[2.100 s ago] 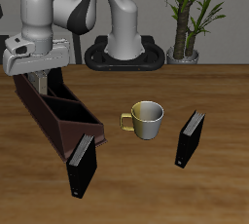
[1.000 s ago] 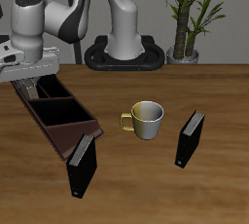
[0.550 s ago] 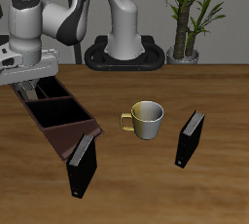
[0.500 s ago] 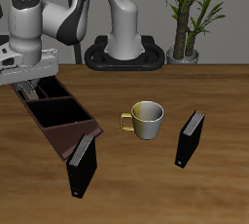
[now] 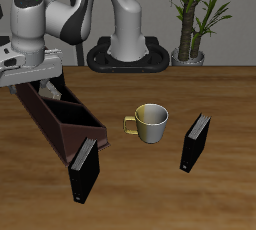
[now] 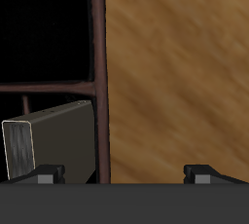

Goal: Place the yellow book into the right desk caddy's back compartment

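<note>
Fingers (image 6: 124,173): spread open, nothing is held.
Yellow book (image 6: 51,139): seen inside the right desk caddy (image 5: 62,120).
Table (image 5: 160,194): brown wood.

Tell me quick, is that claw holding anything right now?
Gripper: open, holding nothing; the yellow book lies free in the caddy.

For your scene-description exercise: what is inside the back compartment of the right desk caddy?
The wrist view shows the yellow book lying inside the back compartment of the right desk caddy, against its partition. In the exterior view, the gripper covers that cell; its floor is dark.
</note>
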